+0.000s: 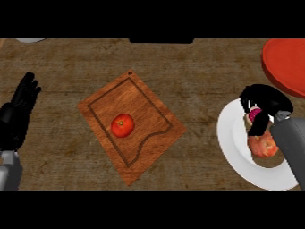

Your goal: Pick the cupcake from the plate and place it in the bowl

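While right hand point(265, 107) curls round pink cupcake point(254, 117) over glossy white plate point(230, 142); round red bowl point(294, 66) upper right; left hand point(14, 117) open, lower left.

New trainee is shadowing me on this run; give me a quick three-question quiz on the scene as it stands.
1. True or false: the tomato lies on the cutting board.
2. Which hand is curled round the cupcake? A) left hand B) right hand
3. What colour is the bowl?

Key: 1 true; 2 B, over the white plate; 3 red.
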`<state>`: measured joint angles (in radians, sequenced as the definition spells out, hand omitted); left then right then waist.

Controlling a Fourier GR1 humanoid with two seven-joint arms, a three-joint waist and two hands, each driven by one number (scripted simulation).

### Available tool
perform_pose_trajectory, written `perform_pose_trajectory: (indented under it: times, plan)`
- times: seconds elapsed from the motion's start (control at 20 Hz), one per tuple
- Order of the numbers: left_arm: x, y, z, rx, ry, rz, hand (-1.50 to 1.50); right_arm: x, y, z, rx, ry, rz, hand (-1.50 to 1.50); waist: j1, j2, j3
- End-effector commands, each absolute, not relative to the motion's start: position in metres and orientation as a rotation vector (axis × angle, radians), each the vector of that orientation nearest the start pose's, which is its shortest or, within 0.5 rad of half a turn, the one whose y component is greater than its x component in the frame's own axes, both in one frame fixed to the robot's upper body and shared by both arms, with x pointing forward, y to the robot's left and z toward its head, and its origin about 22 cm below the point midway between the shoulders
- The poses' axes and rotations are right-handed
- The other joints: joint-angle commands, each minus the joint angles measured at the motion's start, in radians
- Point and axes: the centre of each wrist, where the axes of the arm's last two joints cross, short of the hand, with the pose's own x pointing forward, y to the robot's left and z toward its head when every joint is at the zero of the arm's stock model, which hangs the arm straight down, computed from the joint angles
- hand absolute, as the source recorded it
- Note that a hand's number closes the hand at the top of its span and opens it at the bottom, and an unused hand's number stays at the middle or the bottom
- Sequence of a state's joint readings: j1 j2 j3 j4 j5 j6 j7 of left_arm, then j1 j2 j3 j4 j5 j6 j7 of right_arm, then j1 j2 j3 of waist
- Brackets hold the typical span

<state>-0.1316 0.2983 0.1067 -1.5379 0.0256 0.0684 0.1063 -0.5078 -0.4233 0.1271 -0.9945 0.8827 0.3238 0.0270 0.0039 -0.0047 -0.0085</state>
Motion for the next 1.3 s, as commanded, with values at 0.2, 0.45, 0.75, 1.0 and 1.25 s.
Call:
perform_pose_trajectory:
  times: [0.2,0.45,0.75,1.0,1.25]
  plan:
    - [0.263,0.317,0.053,0.33,-1.576,-0.063,0.0,0.355,-0.297,0.059,-0.742,-1.259,1.406,1.5,-0.001,0.003,0.009]
    - [0.279,0.307,0.071,0.331,-1.552,-0.07,0.0,0.351,-0.306,0.123,-0.963,-1.427,1.258,1.5,-0.019,-0.002,0.009]
    - [0.275,0.318,0.053,0.336,-1.556,-0.04,0.0,0.332,-0.32,0.191,-1.068,-1.663,0.906,1.5,-0.031,-0.002,0.008]
    - [0.277,0.3,0.065,0.342,-1.579,-0.072,0.0,0.323,-0.364,0.245,-1.07,-1.638,0.799,1.5,-0.008,0.003,0.008]
    - [0.271,0.315,0.061,0.327,-1.572,-0.065,0.0,0.348,-0.389,0.22,-1.038,-1.609,0.721,1.5,0.007,0.007,0.009]
